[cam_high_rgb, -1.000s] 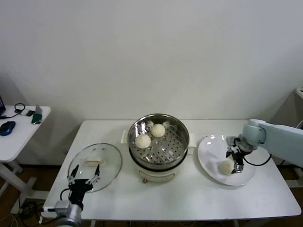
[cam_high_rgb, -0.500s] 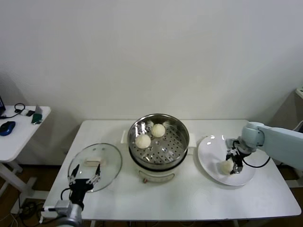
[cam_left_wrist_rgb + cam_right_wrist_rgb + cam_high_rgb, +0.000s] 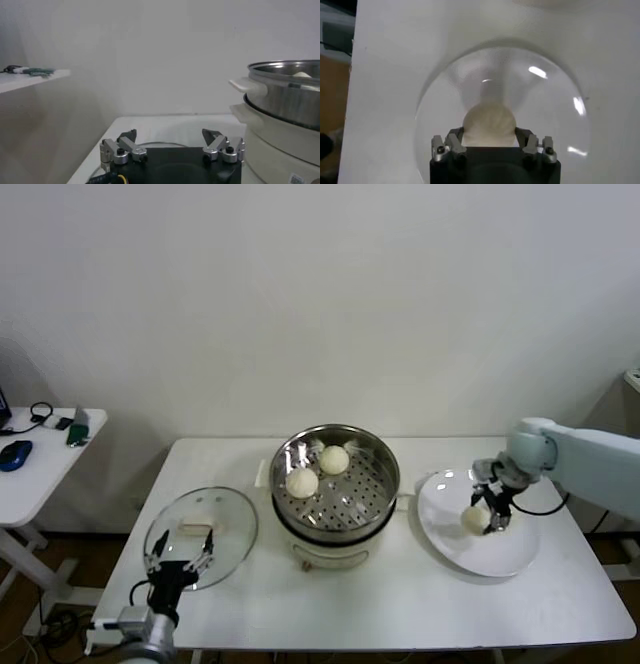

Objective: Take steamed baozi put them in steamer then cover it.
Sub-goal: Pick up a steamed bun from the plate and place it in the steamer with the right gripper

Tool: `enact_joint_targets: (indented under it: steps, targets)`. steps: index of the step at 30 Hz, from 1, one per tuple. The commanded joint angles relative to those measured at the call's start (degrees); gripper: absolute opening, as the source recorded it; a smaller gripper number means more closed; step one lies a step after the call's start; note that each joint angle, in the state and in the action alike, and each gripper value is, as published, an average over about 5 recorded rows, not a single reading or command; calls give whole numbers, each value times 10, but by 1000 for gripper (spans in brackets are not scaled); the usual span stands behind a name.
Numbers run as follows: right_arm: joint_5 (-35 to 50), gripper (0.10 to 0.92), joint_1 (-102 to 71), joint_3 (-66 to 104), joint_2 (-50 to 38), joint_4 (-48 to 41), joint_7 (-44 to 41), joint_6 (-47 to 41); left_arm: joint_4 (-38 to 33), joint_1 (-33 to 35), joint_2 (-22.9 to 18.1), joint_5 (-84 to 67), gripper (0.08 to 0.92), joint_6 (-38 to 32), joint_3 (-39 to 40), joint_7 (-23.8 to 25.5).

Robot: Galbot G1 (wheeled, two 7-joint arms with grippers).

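Cream-white dough fills the right gripper (image 3: 488, 145) — its two fingers press on either side of one baozi (image 3: 474, 519), held over the white plate (image 3: 505, 559). From that hand, the steamer (image 3: 335, 474) lies well off toward the robot's left, across a bare strip of table; this is the direction the carry must take. Two more buns (image 3: 302, 482) already sit on its perforated floor. Farther out still, the glass cover (image 3: 200, 534) lies flat on the table, with the left gripper (image 3: 180, 569) parked at its near edge — fingers spread wide, empty.
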Motion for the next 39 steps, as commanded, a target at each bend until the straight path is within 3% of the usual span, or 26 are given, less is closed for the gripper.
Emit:
enact_joint_targets:
  steps: [1,6,14,19,39]
  targets:
    - [11,696,224,-91,69,3,-46,122,-2,0,1,0,823,1,1,0]
    - [32,696,334,-73,142,24,-65,189,-6,1,1,1,823,1,2,0]
    - [19,696,329,26,212,220,-43,190,-7,3,3,-1,823,0,0,0]
    - [-22,696,266,30,262,278,-22,183,-9,7,4,-4,823,-3,-5,-1]
    - [-150,696,58,9,338,123,-5,169,5,7,1,-6,823,-7,-12,-1]
